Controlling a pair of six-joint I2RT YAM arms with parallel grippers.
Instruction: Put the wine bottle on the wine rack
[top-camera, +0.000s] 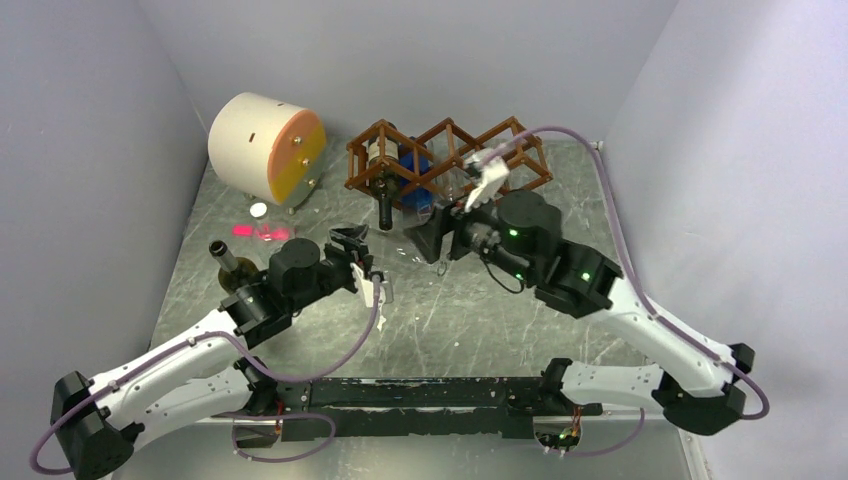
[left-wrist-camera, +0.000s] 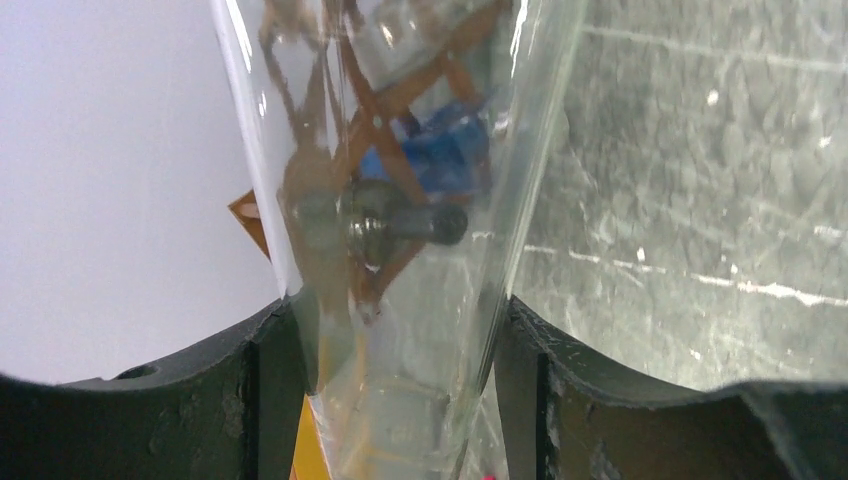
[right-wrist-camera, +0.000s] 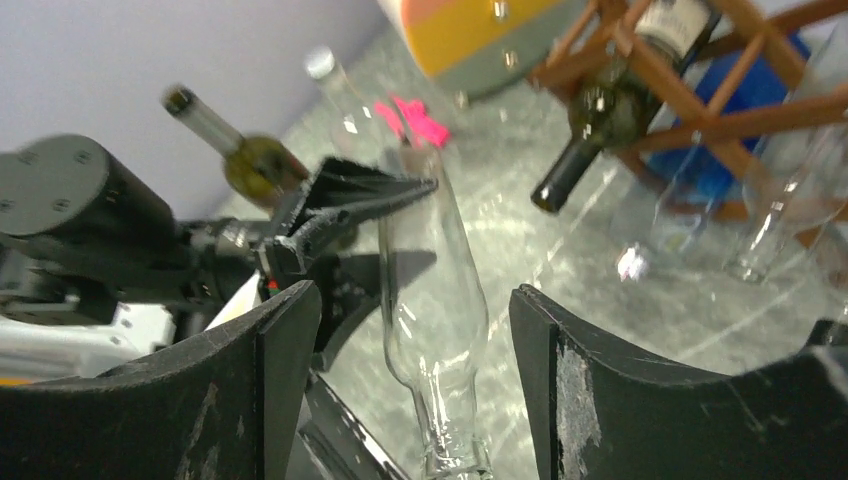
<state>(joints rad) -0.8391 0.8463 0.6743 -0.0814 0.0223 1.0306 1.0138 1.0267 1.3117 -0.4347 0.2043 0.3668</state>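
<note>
A clear glass wine bottle (right-wrist-camera: 432, 300) hangs tilted above the table between my two grippers. My left gripper (left-wrist-camera: 400, 385) is shut on its body; in the top view this gripper (top-camera: 365, 265) is left of centre. My right gripper (right-wrist-camera: 415, 390) is open, its fingers still short of the bottle's neck; in the top view it (top-camera: 432, 240) is just in front of the rack. The reddish-brown lattice wine rack (top-camera: 450, 160) stands at the back centre. A dark bottle (top-camera: 383, 190) lies in its left cell, and something blue (top-camera: 412, 170) sits in it.
A cream-and-orange cylinder (top-camera: 265, 148) lies at the back left. A green bottle (top-camera: 232, 265) stands beside the left arm. A pink object (top-camera: 255, 232) and a white cap (top-camera: 258, 209) are on the table. More clear glassware (right-wrist-camera: 780, 200) stands by the rack.
</note>
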